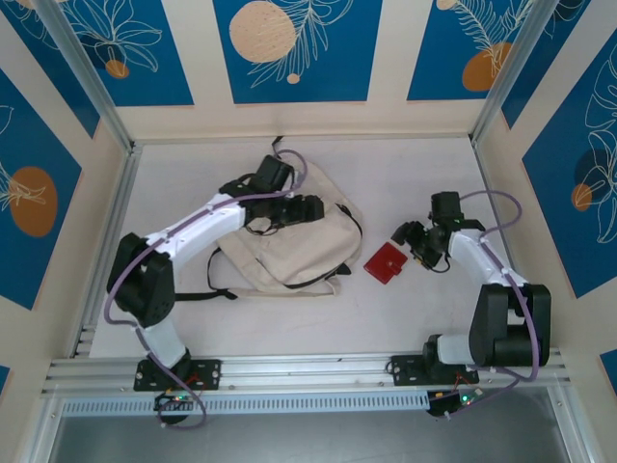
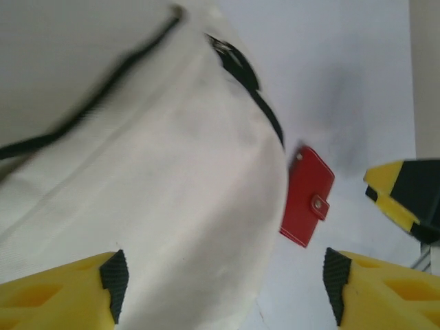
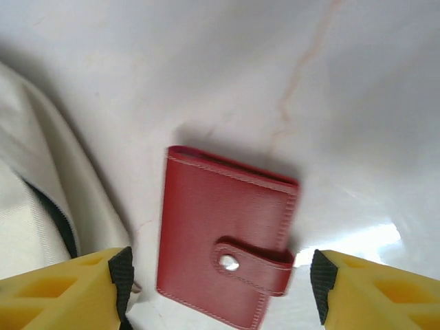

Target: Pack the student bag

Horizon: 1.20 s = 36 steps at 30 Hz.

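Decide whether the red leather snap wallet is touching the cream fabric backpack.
Apart. The top external view shows bare table between the red leather wallet and the cream fabric backpack; the right wrist view shows that gap too.

A red wallet point(image 1: 385, 262) lies just right of the student bag point(image 1: 289, 246)
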Motion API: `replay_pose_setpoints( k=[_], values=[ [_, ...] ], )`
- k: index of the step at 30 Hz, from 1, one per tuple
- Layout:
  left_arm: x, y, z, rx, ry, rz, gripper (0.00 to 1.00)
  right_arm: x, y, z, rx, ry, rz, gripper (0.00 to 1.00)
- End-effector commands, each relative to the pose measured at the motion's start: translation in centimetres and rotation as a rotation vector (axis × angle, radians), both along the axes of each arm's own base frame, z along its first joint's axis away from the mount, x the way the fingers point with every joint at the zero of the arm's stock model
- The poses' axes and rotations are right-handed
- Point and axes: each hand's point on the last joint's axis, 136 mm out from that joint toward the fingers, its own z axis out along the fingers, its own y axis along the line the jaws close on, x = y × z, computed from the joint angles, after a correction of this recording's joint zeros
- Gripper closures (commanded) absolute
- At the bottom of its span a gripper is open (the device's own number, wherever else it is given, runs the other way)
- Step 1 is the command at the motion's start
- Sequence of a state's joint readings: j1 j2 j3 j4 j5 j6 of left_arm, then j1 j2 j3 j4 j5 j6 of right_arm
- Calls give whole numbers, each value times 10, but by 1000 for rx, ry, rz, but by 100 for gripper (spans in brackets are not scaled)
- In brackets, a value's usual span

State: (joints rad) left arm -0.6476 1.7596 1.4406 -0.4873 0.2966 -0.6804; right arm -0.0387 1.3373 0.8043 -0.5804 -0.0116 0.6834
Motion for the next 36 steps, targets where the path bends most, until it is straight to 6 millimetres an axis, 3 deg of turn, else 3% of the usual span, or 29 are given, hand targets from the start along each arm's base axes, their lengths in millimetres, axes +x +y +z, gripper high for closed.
replay_pose_setpoints(
  k=[1, 9, 16, 24, 36],
  values=[
    [-5, -35, 6, -35, -32, -97, 26, -24, 7, -18, 102, 74, -11, 30],
    [-28, -96, -13, -13, -54, -243, 40, -28, 19, -34, 231, 94, -2, 38],
    [-33, -136, -49, 52, -42, -301, 58, -31, 16, -40, 267, 85, -21, 46],
    [-36, -156, -86, 100, 23, -310, 68, -29, 17, -45, 286, 64, -4, 53],
    [-62, -170, -131, 139, 152, -367, 69, -26, 26, -47, 343, 51, 29, 54]
  ],
)
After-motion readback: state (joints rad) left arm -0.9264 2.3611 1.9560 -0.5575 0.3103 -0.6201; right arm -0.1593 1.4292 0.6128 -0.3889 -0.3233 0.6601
